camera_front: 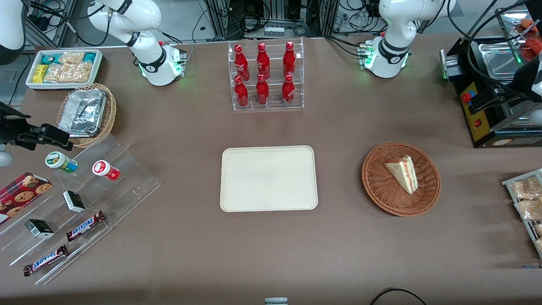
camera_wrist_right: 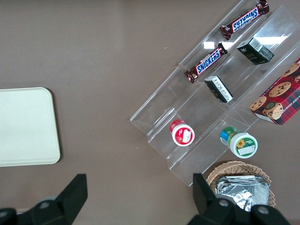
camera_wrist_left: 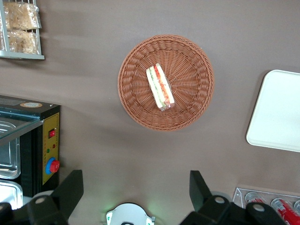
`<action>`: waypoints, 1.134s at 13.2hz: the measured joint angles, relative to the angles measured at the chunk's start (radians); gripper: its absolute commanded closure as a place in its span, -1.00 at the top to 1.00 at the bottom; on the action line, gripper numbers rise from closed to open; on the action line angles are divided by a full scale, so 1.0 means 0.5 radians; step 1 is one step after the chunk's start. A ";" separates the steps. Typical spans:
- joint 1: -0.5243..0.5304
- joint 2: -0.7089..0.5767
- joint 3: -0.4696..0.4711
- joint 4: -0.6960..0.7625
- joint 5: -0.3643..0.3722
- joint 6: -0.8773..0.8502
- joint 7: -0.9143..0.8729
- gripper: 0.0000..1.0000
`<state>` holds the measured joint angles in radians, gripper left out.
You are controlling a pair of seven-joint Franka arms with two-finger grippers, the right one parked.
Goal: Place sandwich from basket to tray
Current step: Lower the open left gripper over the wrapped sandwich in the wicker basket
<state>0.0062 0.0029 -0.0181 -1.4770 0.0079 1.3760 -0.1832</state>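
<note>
Sandwich (camera_front: pixel 402 173) lying on its side in the reddish-brown wicker basket (camera_front: pixel 381 192) (cut edge with red filling exposed), toward the working arm's end of the table. Cream tray (camera_front: pixel 268 178) beside the basket, apart from it. Left gripper (camera_wrist_left: pixel 136 194) raised well above the table, fingers (camera_wrist_left: pixel 71 187) spread wide, holding nothing.

Robot lab, cable racks (camera_front: pixel 271 17), mock shop
</note>
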 measured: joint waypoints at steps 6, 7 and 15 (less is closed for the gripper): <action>0.000 0.020 -0.001 -0.031 -0.002 0.004 0.000 1.00; 0.000 0.031 0.000 -0.081 -0.005 0.040 0.000 1.00; -0.007 0.051 -0.022 -0.858 -0.009 0.927 -0.471 1.00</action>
<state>0.0026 0.0284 -0.0292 -1.9058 0.0036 1.8396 -0.4187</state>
